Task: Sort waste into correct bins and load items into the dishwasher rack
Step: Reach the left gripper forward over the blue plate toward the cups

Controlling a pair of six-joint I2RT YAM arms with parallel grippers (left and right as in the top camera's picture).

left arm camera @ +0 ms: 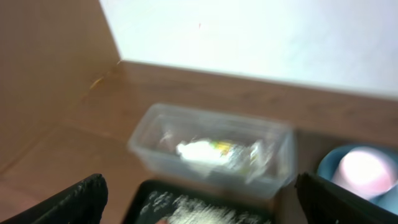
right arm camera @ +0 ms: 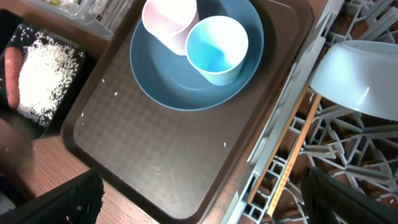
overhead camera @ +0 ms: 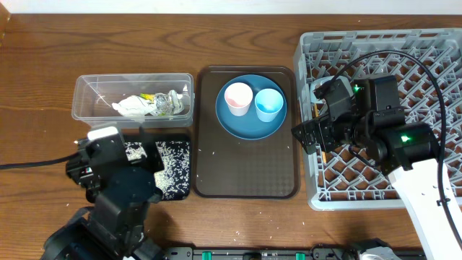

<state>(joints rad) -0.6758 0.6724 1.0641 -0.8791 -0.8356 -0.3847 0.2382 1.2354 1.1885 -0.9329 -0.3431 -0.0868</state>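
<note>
Currently: rack at right of surface, pale-blue bowl apparently inverted inside, chopsticks lying in lattice alongside. Next, blue plate on brown tray: rigid, likely slick, breakable; take at rim (cups off first). Upright on plate, touching: pink cup, light-blue cup; light, pinch one wall. Both spread, empty: left pincer, right pincer.

Pink cup and blue cup upright on blue plate, paper and foil in clear tub, rice and sausage in black tray, bowl and chopsticks in rack
</note>
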